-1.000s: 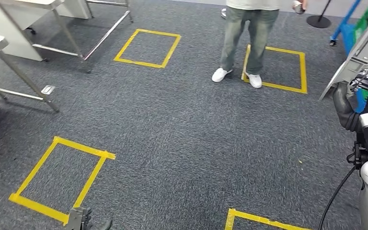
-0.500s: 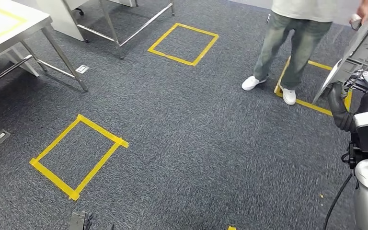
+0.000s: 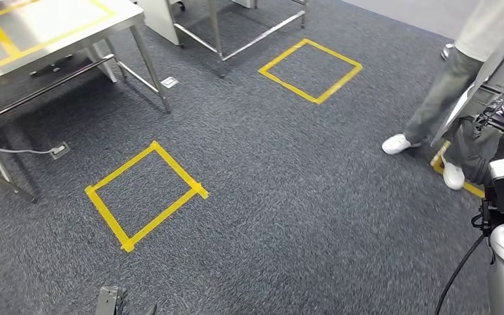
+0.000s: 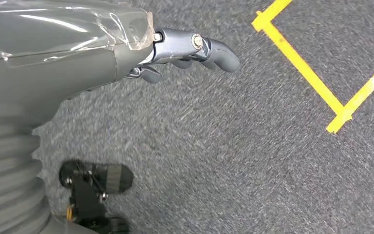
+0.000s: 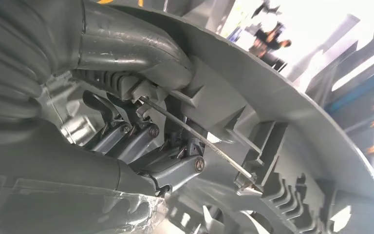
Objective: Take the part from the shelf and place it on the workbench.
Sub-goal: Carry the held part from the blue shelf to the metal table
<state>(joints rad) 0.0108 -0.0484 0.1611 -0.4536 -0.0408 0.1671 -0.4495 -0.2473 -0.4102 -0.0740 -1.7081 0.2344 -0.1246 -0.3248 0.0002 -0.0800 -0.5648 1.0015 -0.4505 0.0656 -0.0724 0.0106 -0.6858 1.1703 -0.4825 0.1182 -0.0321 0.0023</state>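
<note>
Head view. The right hand (image 3: pixel 499 118) is raised at the right edge and holds the part (image 3: pixel 492 79), a flat grey panel that stands tilted on edge above the hand. A person (image 3: pixel 462 98) stands just behind it on the carpet (image 3: pixel 289 197), near yellow tape squares (image 3: pixel 146 195). The steel counter (image 3: pixel 46 26), marked with tape of its own, lies well apart at the upper left. The part is therefore in hand and not yet set down.

Left wrist view. The left hand (image 4: pixel 185 48) hangs over the carpet, fingers loosely curved and apart, holding nothing.

Right wrist view. The right hand's fingers (image 5: pixel 141 136) are closed on the ribbed underside of the part (image 5: pixel 282 122), the thumb pressing against the curved rim. The part appears to be a moulded plastic shell: probably light and stiff, with smooth faces that could slip. Being broad and held near one edge, it is likely to lever against the fingers while carried. The ribs and rim offer the surest hold; the thin webs look the most liable to crack if knocked against the counter.
</note>
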